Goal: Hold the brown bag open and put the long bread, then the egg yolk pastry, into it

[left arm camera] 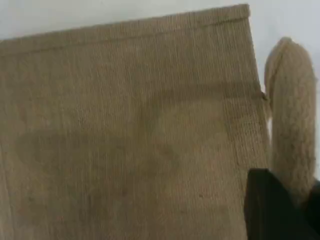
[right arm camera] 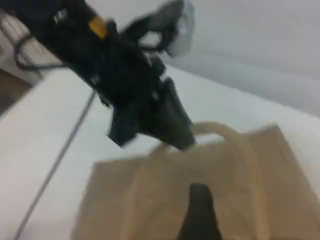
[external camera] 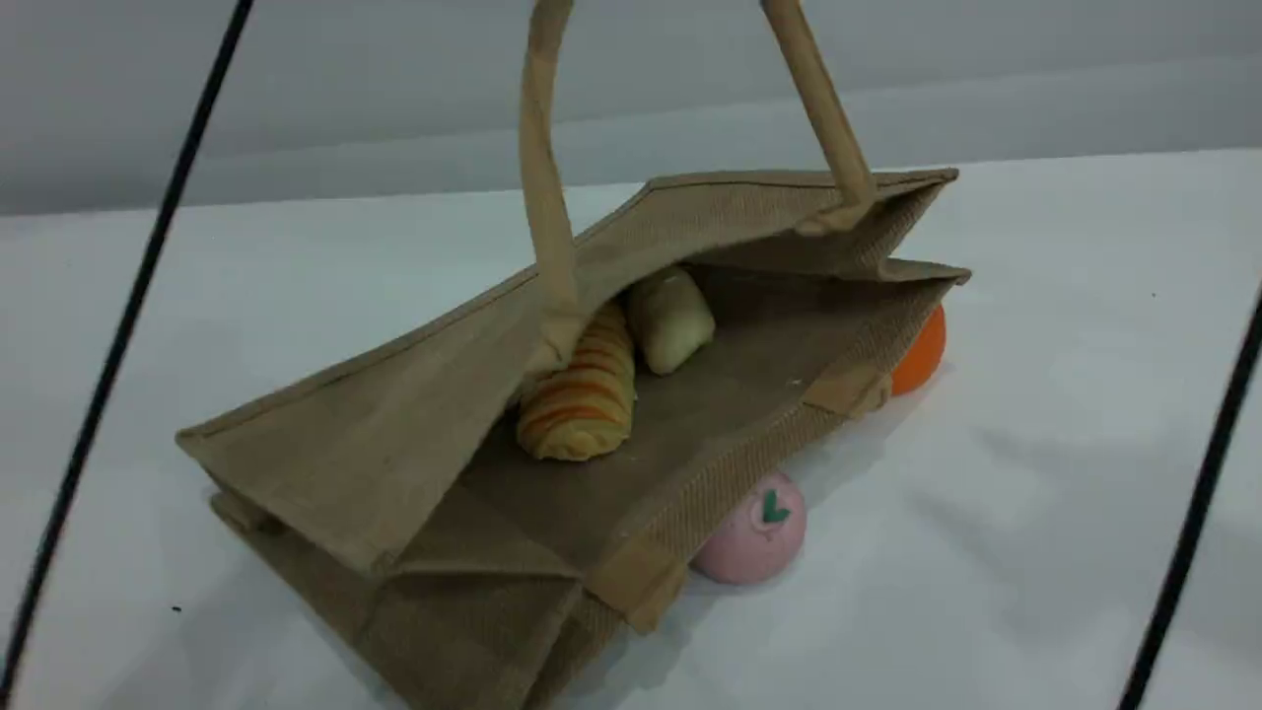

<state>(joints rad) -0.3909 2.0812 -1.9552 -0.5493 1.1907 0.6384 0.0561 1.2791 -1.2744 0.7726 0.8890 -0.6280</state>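
The brown bag (external camera: 394,444) lies tilted on the table with its mouth held open towards the camera. Its upper handle (external camera: 540,177) runs up out of the scene view. In the right wrist view my left gripper (right arm camera: 187,142) is shut on that handle (right arm camera: 220,131) above the bag (right arm camera: 140,200). The left wrist view shows the bag's woven side (left arm camera: 125,135), the handle (left arm camera: 292,125) and a black fingertip (left arm camera: 267,210). Inside the bag lie the striped long bread (external camera: 582,394) and, behind it, the pale egg yolk pastry (external camera: 670,318). My right gripper (right arm camera: 200,220) hovers above the bag, open, holding nothing.
A pink ball with a green leaf (external camera: 754,532) sits against the bag's lower edge at the front. An orange fruit (external camera: 922,355) is half hidden behind the bag's right corner. Black cables (external camera: 118,335) (external camera: 1193,513) cross both sides of the scene view.
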